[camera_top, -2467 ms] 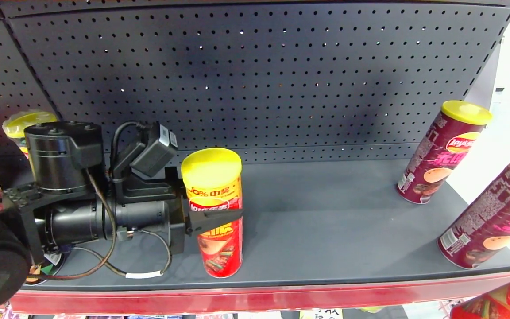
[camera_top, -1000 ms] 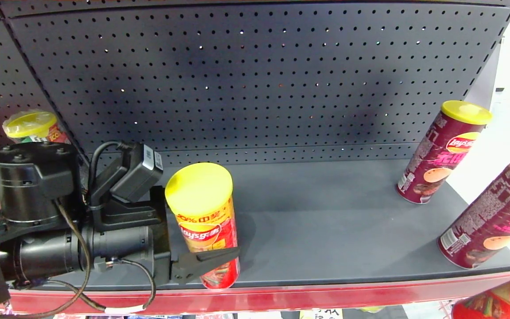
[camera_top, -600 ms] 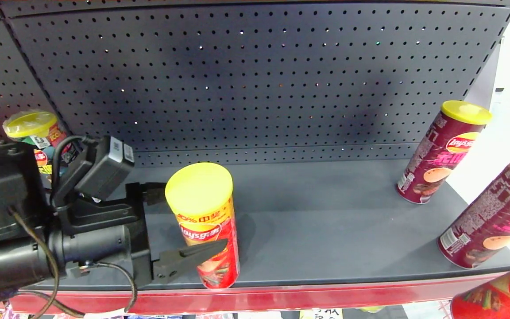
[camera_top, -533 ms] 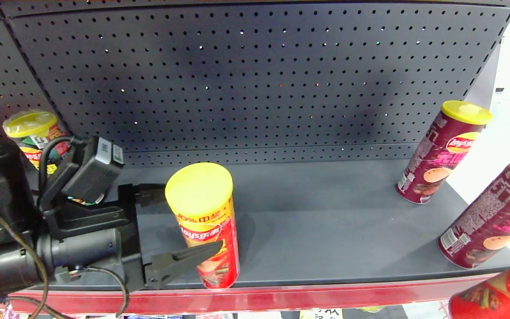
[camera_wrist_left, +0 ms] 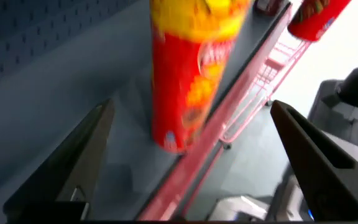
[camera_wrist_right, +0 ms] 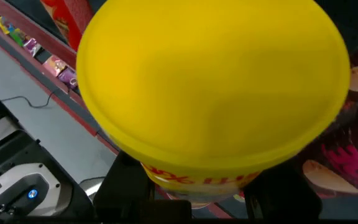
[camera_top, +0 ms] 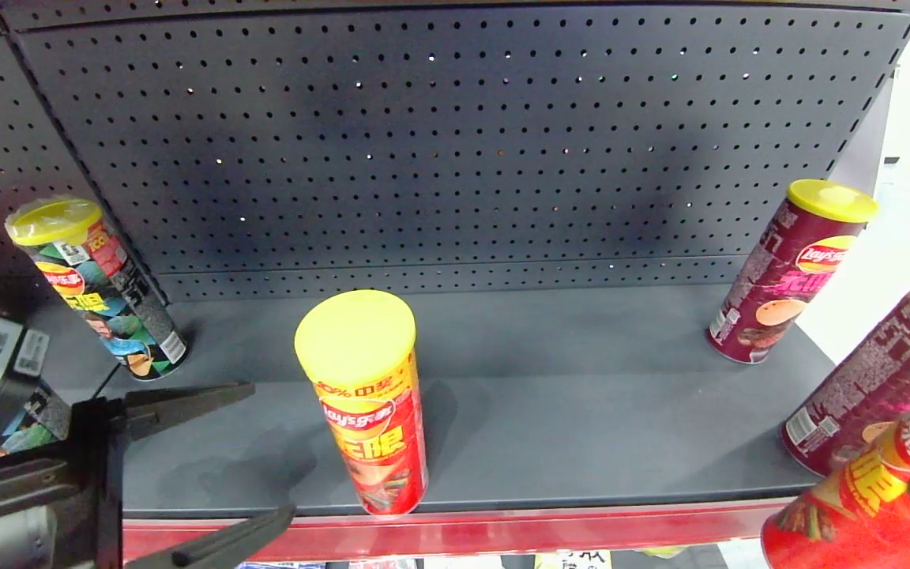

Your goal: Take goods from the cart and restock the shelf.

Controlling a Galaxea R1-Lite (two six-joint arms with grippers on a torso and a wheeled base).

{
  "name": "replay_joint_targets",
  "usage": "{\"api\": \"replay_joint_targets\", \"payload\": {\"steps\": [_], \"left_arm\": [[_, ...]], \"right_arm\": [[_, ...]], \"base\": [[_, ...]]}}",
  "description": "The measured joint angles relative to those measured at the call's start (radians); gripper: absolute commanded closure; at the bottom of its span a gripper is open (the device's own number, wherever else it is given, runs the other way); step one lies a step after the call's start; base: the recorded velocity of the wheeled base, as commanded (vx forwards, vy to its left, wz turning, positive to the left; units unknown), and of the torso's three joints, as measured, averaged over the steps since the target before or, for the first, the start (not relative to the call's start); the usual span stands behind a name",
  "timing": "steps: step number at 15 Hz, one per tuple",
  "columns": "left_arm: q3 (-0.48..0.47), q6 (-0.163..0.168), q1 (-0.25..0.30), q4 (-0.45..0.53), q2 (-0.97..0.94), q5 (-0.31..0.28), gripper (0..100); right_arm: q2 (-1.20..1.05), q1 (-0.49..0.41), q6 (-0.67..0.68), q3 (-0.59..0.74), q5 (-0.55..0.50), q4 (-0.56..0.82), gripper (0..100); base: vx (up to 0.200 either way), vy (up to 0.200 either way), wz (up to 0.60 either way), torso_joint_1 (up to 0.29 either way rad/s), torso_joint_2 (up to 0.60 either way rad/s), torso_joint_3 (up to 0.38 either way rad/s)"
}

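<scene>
Since the red can [camera_top: 372,403], upright near the front edge of the shelf [camera_top: 581,411], looks a light, thin-walled tube, tall and easily tipped, you should take it at mid-body with a gentle squeeze. Your left tool [camera_top: 269,450] gapes wide to its left, touching nothing; your right tool [camera_wrist_right: 204,196] clasps a second red can [camera_top: 858,506] low at the right.

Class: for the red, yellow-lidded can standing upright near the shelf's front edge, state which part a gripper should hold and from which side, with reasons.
Grip the red can around the middle of its round body, coming level from the robot's left, where the open left gripper faces it. It stands upright, with bare shelf on that side.
</scene>
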Motion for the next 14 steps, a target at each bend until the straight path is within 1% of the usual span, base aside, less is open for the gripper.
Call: {"api": "replay_joint_targets", "payload": {"steps": [2,3,4,5,7,8,9,12,14], "left_arm": [[0.010,-0.004,0.018,0.146,-0.109,0.007,0],[0.013,-0.005,0.024,0.231,-0.169,0.016,0],[0.014,-0.005,0.028,0.294,-0.220,0.030,0],[0.015,-0.005,0.031,0.362,-0.280,0.052,0],[0.016,-0.005,0.034,0.476,-0.382,0.122,0],[0.016,-0.005,0.035,0.510,-0.428,0.154,0],[0.016,-0.005,0.035,0.525,-0.461,0.168,0],[0.012,-0.005,0.035,0.525,-0.508,0.166,0],[0.012,-0.005,0.034,0.524,-0.522,0.166,0]], "right_arm": [[0.060,0.049,-0.011,-0.041,-0.003,0.000,100],[0.095,0.075,-0.015,-0.068,-0.003,-0.001,100],[0.127,0.096,-0.017,-0.088,-0.004,-0.015,100],[0.165,0.116,-0.018,-0.108,-0.005,-0.048,100],[0.248,0.139,-0.020,-0.136,-0.013,-0.152,100],[0.301,0.150,-0.020,-0.151,-0.021,-0.206,100],[0.352,0.166,-0.020,-0.170,-0.029,-0.248,100],[0.517,0.240,-0.018,-0.285,-0.049,-0.291,100],[0.631,0.271,-0.019,-0.385,-0.055,-0.302,100]], "base": [[0.000,0.000,0.00,0.000,0.00,0.000],[0.000,0.000,0.00,0.000,0.00,0.000],[0.000,0.000,0.00,0.000,0.00,0.000],[0.000,0.000,0.00,0.000,0.00,0.000],[0.000,0.000,0.00,0.000,0.00,0.000],[0.000,0.000,0.00,0.000,0.00,0.000],[0.000,0.000,0.00,0.000,0.00,0.000],[0.000,0.000,0.00,0.000,0.00,0.000],[0.000,0.000,0.00,0.000,0.00,0.000]]}}
